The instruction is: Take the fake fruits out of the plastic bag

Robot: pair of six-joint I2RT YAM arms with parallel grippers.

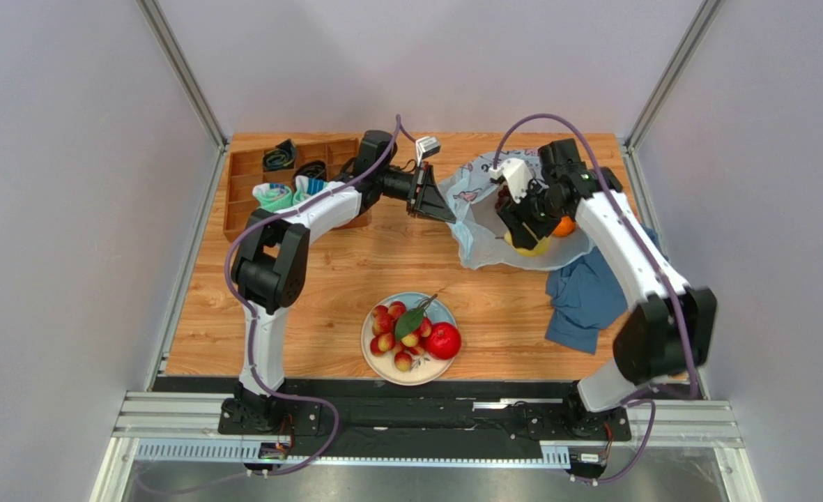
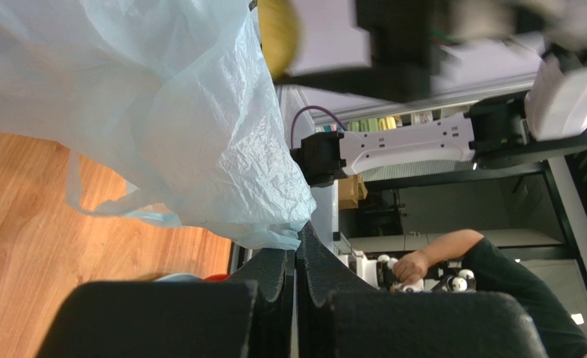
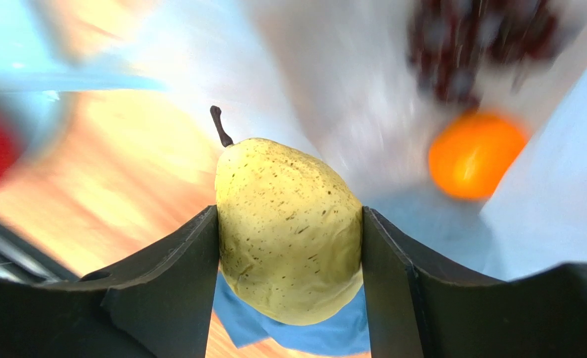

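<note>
Left gripper (image 2: 298, 242), at the far side of the table: I have its jaws closed flat on a pinch of the plastic bag (image 1: 475, 209), holding that edge up so the mouth stays wide.

Toward the arm bases from it sits one plate (image 1: 426, 373) carrying two of the fake fruits: one cluster of small red-yellow fruits (image 1: 394, 333) with a green leaf, and one red apple (image 1: 444, 341) touching it.

Right gripper (image 3: 289, 216), over the bag's near rim, is open only as wide as the one yellow pear (image 3: 289, 246) it clamps, a finger pressed on each flank. The pear's long axis runs aslant across the fingers, with the stalk pointing away from the wrist. I cannot tell whether the pear is fully clear of the plastic.

Beyond the fingertips and to their right, one orange (image 3: 472, 153) and one dark grape bunch (image 3: 475, 45) lie inside the bag, both blurred.

One blue cloth (image 1: 583, 298) lies just beside the bag on the right gripper's near side.

My reading is that the plate lies to this gripper's left and toward the bases, so the right arm carries the pear there. That arm is also nearer the two fruits left inside.

That makes five fruits: two plated, one gripped, two bagged.
</note>
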